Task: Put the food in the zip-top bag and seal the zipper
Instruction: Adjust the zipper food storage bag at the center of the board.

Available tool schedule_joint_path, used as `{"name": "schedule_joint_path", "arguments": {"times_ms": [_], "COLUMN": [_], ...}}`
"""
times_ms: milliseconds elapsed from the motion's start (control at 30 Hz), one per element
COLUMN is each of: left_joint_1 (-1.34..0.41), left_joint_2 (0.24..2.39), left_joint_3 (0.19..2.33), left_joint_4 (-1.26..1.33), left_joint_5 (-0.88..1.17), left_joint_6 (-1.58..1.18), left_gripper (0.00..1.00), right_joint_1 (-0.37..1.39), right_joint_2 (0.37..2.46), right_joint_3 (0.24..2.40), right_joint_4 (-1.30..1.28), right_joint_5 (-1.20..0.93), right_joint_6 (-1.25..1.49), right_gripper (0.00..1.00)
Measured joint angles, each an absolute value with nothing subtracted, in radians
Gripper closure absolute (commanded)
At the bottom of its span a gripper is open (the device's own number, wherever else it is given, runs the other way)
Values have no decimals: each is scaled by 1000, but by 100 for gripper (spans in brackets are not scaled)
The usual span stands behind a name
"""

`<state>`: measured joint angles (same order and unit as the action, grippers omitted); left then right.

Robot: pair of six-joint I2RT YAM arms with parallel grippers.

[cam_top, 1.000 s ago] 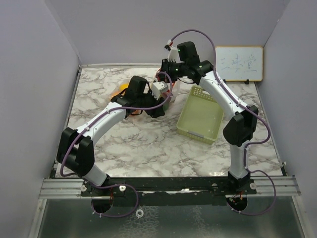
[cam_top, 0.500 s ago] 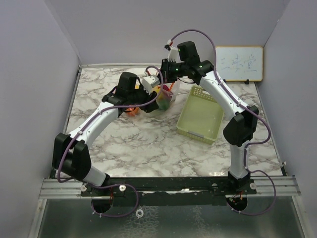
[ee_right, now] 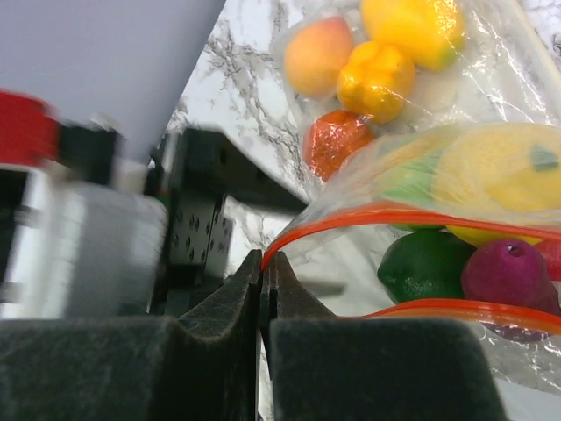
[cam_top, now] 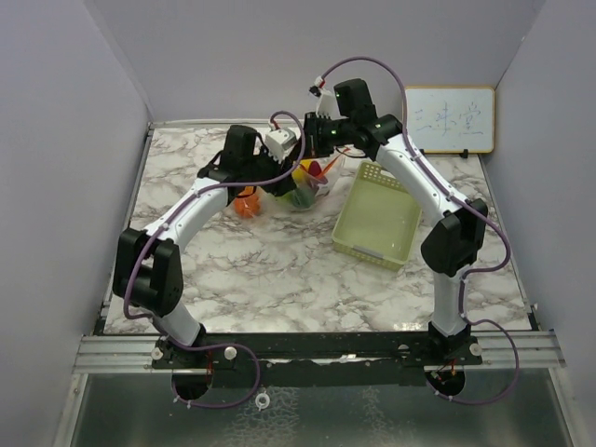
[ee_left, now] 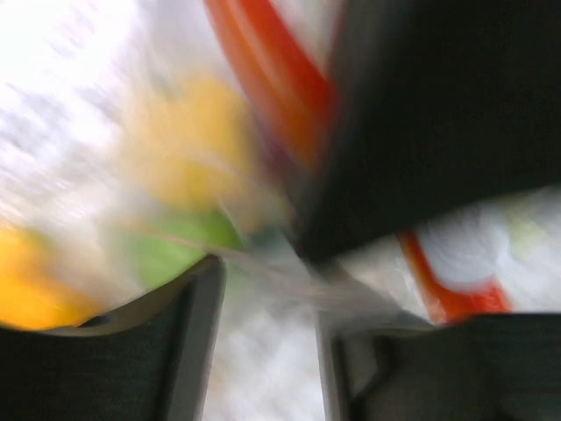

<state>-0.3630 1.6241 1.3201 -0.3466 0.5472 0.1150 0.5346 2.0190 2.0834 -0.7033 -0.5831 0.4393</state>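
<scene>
1. Along the bottom edge of the overhead view, black metal mounting rail (cam_top: 317,349), then white-and-grey marbled tabletop (cam_top: 279,270).
2. Right of centre, pale green perforated plastic basket (cam_top: 377,223), set askew.
3. Upper centre, clear zip-top bag with orange zipper (cam_top: 314,179) holding glossy toy food (ee_right: 500,171) in yellow, green and dark red; orange piece (cam_top: 246,203) just left.
4. Pressed together on the bag's orange rim, right gripper (ee_right: 264,263); beside the bag, left gripper (ee_left: 267,289), blurred, grip impossible to tell.
5. Farthest back, plain grey walls (cam_top: 233,65) and small whiteboard (cam_top: 451,119), upper right.

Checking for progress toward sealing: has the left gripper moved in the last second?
Yes: the left gripper shifted toward the back wall, away from the stationary green basket.
</scene>
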Motion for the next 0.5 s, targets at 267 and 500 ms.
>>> {"name": "schedule_joint_path", "arguments": {"times_ms": [267,500], "left_joint_1": [-368,-368], "left_joint_2": [1674,1697], "left_joint_3": [1301,1302], "left_joint_4": [321,524], "left_joint_5": [366,383], "left_joint_6": [4,-56], "left_gripper": [34,100], "right_joint_1": [486,484], "right_joint_2": [1997,1974], "right_joint_3": [2090,2126], "right_joint_4": [-580,-517], "right_joint_5": [-554,-529], "right_joint_6": [439,432], "right_gripper": [98,98]}}
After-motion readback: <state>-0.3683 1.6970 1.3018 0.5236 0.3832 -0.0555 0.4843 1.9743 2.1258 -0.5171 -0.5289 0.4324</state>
